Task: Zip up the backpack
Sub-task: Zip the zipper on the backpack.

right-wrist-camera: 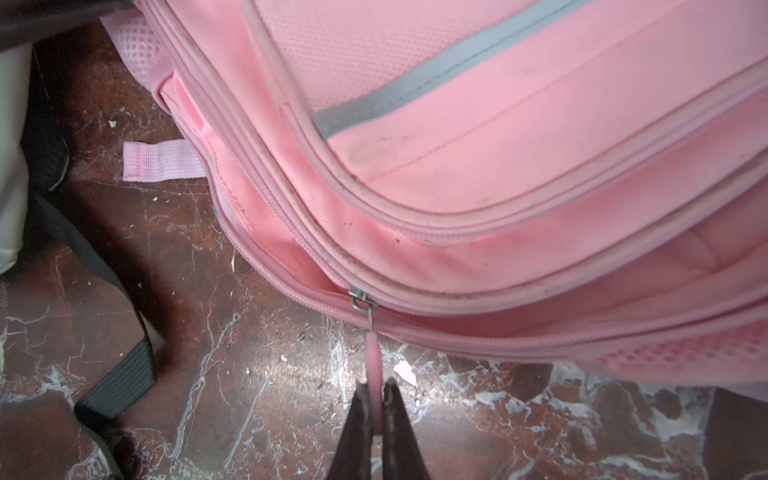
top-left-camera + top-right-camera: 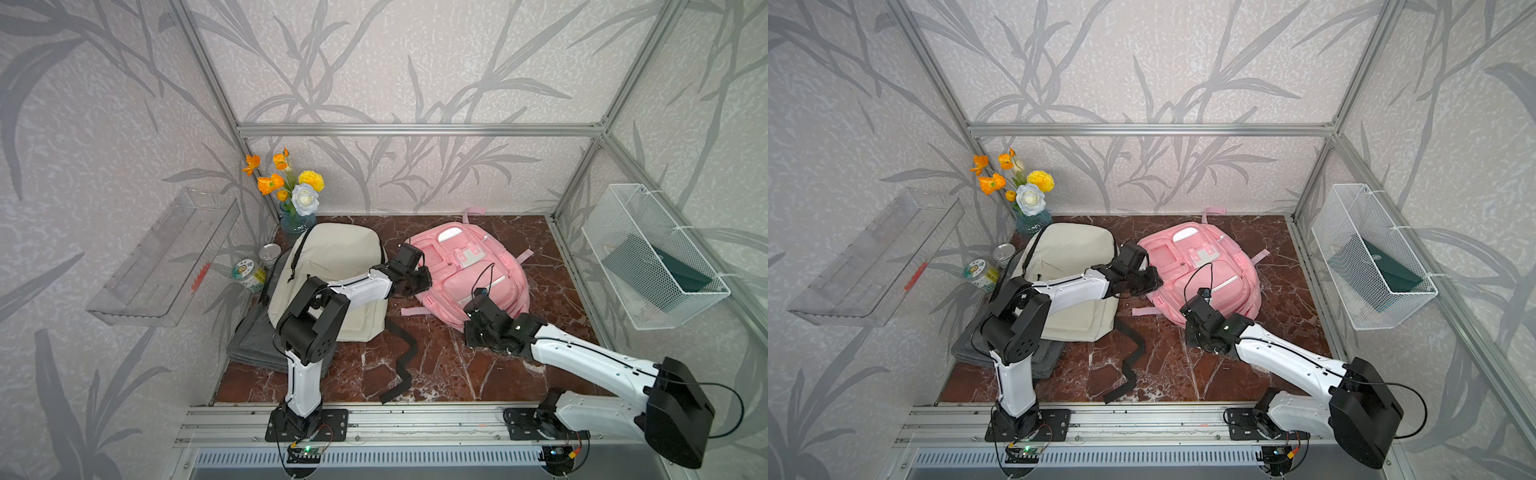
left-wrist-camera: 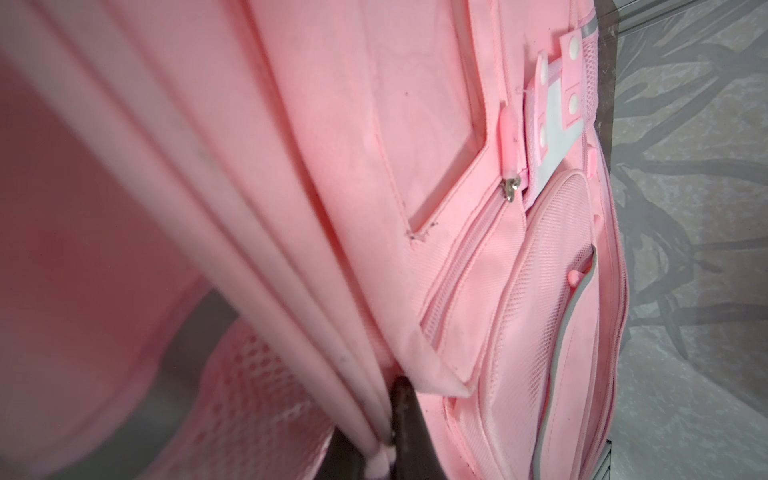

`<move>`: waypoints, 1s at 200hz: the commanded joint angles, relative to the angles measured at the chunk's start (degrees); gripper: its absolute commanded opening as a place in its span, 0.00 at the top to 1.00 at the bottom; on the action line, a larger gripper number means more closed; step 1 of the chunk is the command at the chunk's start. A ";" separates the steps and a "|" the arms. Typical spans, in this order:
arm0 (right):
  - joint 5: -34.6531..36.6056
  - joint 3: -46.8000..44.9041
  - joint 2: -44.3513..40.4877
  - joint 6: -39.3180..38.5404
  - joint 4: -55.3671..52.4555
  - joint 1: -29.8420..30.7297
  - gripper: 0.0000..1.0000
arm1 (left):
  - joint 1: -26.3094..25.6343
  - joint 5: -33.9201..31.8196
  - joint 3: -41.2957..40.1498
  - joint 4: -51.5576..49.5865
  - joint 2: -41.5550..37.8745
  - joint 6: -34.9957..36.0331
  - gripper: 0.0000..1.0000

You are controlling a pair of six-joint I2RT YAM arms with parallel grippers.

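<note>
Your right gripper (image 1: 376,392) has its jaws pressed together on the pink pull (image 1: 373,357), which hangs taut from the metal slider (image 1: 360,300). Only the right wrist view shows this pinch; in both top views the wrist hides it. That view also shows the zip gaping on the slider's side away from the strap tab (image 1: 160,161).

Your left gripper (image 3: 374,432) pinches a folded seam edge of the backpack (image 2: 478,266), which only the left wrist view shows; in the top views its fingertips are out of sight against the bag's side.

The backpack lies flat on the table (image 2: 436,365), towards the back, just beside a beige bag (image 2: 332,257).

On the right wall, a wire basket (image 2: 615,224) holds a dark green box (image 2: 673,270). A vase (image 2: 293,224) in the back corner holds flowers (image 2: 286,183).
</note>
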 commanded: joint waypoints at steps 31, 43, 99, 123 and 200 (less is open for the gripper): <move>9.71 -1.43 -5.89 1.51 -12.95 -2.79 1.00 | 3.78 -4.53 5.17 -1.20 1.11 4.06 1.00; 9.94 -2.18 -7.37 2.62 -13.63 -3.88 1.00 | 4.20 -4.46 6.64 -1.81 1.71 4.49 1.00; 0.79 -0.03 -9.88 -1.36 -1.84 -3.95 1.00 | 3.20 -4.03 21.42 -15.00 6.53 7.59 0.87; -1.77 1.94 -7.67 -1.65 3.43 -3.33 1.00 | 2.35 -5.59 20.77 -19.59 1.56 7.04 0.48; -2.24 6.29 5.12 -2.70 11.20 1.85 1.00 | -8.00 2.82 -9.52 3.73 -15.24 -10.29 0.43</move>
